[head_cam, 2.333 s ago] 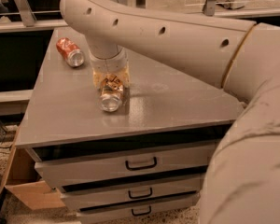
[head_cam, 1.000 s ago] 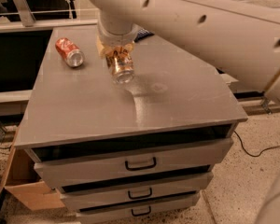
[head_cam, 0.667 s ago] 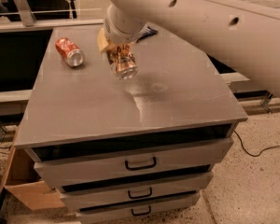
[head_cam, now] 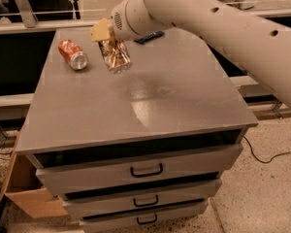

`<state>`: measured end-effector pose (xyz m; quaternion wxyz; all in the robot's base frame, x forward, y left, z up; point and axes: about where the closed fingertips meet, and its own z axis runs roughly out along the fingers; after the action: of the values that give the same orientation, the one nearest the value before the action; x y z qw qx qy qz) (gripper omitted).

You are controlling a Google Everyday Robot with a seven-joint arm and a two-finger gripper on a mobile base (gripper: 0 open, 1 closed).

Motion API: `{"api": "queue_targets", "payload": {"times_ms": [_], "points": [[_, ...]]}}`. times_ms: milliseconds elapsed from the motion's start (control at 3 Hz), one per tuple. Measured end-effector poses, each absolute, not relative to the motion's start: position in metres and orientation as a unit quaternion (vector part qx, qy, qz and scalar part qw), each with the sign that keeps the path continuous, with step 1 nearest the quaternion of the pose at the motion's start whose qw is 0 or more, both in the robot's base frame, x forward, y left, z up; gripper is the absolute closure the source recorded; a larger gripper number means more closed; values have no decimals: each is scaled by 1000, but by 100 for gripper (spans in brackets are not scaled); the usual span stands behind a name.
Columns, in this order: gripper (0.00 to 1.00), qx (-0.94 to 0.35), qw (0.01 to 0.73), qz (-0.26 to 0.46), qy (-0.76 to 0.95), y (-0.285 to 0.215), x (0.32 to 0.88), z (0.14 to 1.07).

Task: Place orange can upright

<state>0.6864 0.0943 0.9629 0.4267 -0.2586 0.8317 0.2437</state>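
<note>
Since a moment ago the arm has swung further left and back, carrying the orange can (head_cam: pixel 118 59) toward the table's (head_cam: pixel 184 110) rear left; earlier still, the can sat on the table nearer the front. The hand (head_cam: pixel 111 43) is closed on the can's upper end and holds it tilted, clear of the tabletop, just beside the red can (head_cam: pixel 72 54), which lies on its side.

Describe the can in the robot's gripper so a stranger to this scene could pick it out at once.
Find the grey drawer cabinet; over the back left of its top hangs the gripper of a cream arm. The orange can is clamped in it, tilted, pale gold with whitish mottling, unlike the redder can lying on its side beside it.
</note>
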Motion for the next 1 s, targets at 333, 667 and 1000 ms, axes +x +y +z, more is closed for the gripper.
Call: {"api": "queue_targets", "payload": {"times_ms": [333, 667, 1000], "points": [[100, -276, 450, 307, 792, 101, 694, 963], [100, -322, 461, 316, 764, 127, 681, 969], [100, -323, 461, 315, 764, 128, 680, 969]]}}
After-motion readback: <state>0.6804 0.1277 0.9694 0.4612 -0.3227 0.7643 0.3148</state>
